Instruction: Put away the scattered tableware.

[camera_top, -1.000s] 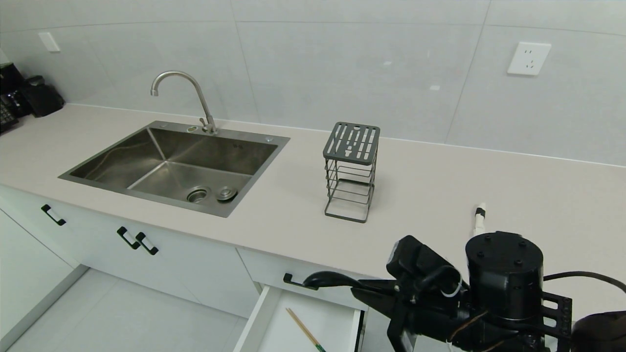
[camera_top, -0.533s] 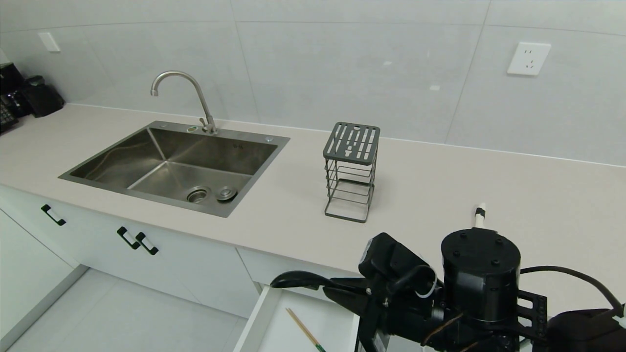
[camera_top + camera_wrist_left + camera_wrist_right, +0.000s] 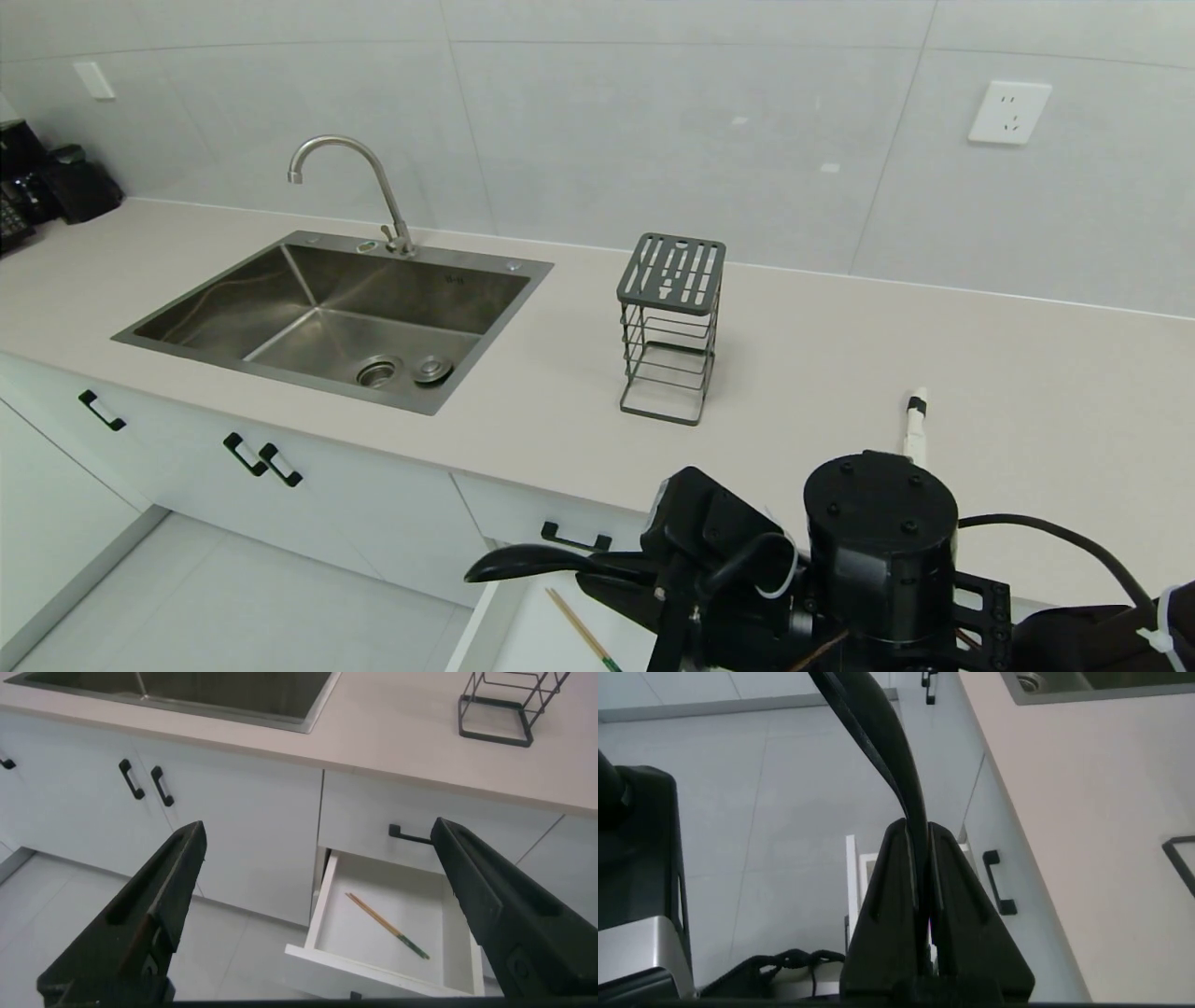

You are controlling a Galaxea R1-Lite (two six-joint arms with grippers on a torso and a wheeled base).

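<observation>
My right gripper [image 3: 611, 583] is shut on a black spoon [image 3: 523, 563], whose bowl sticks out to the left above the open white drawer [image 3: 518, 621]. In the right wrist view the right gripper [image 3: 917, 833] clamps the black spoon [image 3: 878, 737] by its handle. A pair of wooden chopsticks [image 3: 579, 637] with green tips lies in the drawer. On the counter to the right lies a white utensil [image 3: 916, 426] with a black band. In the left wrist view my left gripper [image 3: 318, 833] hangs open above the drawer [image 3: 324, 905] and the chopsticks [image 3: 386, 926].
A dark wire rack [image 3: 670, 327] stands mid-counter. The steel sink [image 3: 233, 294] with its faucet [image 3: 359, 177] lies to the left. Cabinet doors with black handles [image 3: 261, 457] run below the counter edge. The closed drawer above the open one has a black handle [image 3: 574, 539].
My right arm has carried the black spoon leftward, bringing it over the open drawer. Nothing else has moved.
</observation>
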